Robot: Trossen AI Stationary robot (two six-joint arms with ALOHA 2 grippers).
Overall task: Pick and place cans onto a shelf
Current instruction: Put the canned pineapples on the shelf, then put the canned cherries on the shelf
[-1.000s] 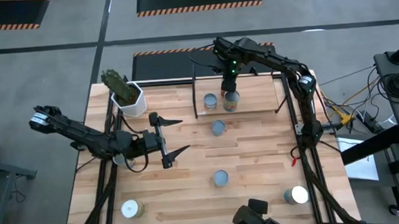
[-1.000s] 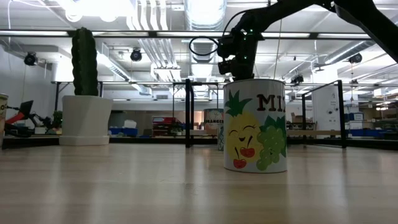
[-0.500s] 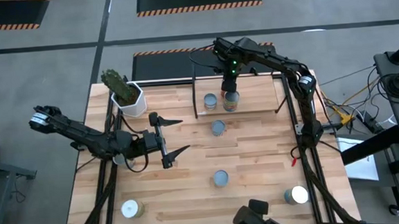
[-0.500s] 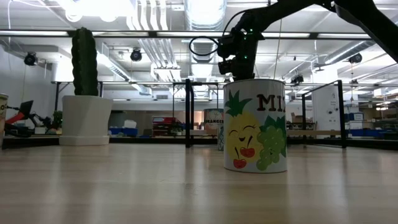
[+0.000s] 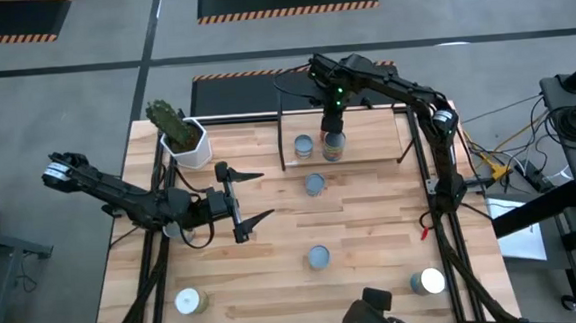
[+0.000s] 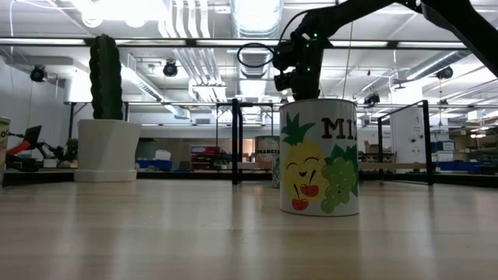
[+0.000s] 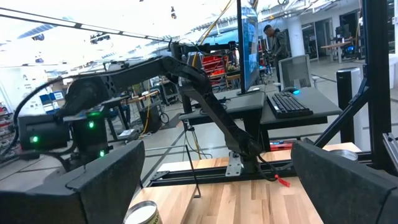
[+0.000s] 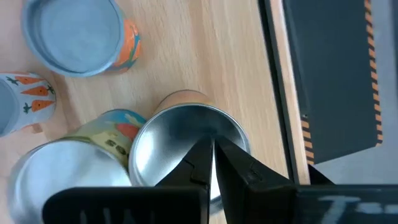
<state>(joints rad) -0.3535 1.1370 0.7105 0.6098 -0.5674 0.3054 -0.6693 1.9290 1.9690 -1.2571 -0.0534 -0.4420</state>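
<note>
The shelf stands at the table's far edge, right of centre. A blue-topped can stands on it. Beside that can, two cans stand close together: a silver-topped one and a yellow-labelled one. My right gripper is shut and points steeply down, its tips over the silver top; the high view shows my right gripper there too. More cans stand on the table: one just in front of the shelf, one at the middle, and two near the front corners. My left gripper waits open over the table's left part. My right gripper's shut fingertips stand over the silver can's top near its far rim, coming steeply from above. I cannot tell whether they touch the top. The can stands upright on the shelf board.
A white pot with a cactus stands at the far left. The shelf's thin black posts flank the cans. In the low view a fruit-labelled can stands close to the camera. Bare wood lies between the middle can and the left gripper.
</note>
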